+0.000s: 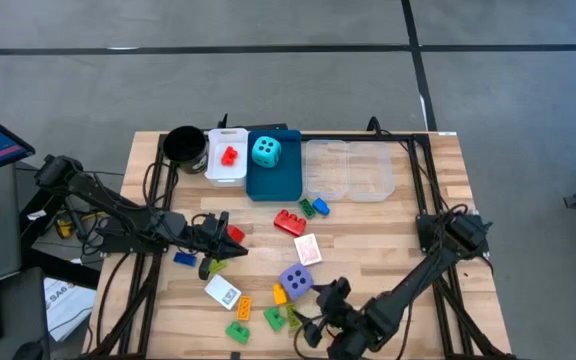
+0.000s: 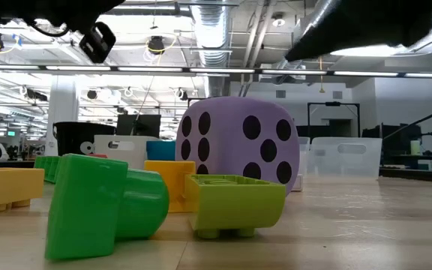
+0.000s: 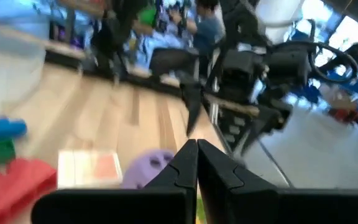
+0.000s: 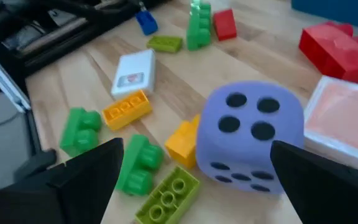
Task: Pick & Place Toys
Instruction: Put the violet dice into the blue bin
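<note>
Right gripper (image 1: 315, 322) is spread wide, empty, hovering at the near edge of the table with the purple foam die (image 4: 250, 134) framed between its fingers, looks lined up to straddle it. Die sits near-centre on the wooden table (image 1: 388, 240), crowded: orange plastic brick (image 4: 182, 142) touching its side, lime flat brick (image 4: 168, 196) and green studded brick (image 4: 138, 163) just beside, white/pink card (image 4: 342, 118) on the other side. Tight room for the fingers; I'd expect one to nudge the orange brick on descent. Left gripper (image 3: 196, 163) is pinched closed, nothing visible between the tips, hanging over the left-centre of the table close to a small red brick (image 1: 234, 235). Far edge: cyan foam die (image 1: 265, 151) already in the blue tray (image 1: 273, 185), a red brick (image 1: 229, 156) in the white tray (image 1: 226, 172), clear trays (image 1: 349, 170) empty to the right. White/pink card and a few bricks lie between the purple die and those clear trays; remaining bricks are scattered mostly near-left.
</note>
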Robot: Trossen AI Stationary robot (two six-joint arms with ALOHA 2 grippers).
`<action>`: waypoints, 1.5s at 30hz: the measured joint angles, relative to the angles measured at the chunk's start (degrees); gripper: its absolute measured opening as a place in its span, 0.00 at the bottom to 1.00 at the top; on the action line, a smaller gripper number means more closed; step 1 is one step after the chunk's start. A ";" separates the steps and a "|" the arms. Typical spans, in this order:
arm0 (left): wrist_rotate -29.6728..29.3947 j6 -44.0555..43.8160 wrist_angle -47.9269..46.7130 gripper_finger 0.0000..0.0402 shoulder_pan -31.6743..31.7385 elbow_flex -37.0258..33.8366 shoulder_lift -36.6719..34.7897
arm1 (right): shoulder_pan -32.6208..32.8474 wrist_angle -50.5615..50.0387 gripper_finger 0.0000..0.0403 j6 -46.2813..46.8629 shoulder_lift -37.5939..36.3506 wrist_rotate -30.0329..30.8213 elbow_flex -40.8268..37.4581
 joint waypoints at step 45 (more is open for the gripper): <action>-1.28 3.39 -11.98 0.00 -5.42 30.55 47.39 | 1.10 -17.39 0.99 -5.93 -1.28 3.49 12.13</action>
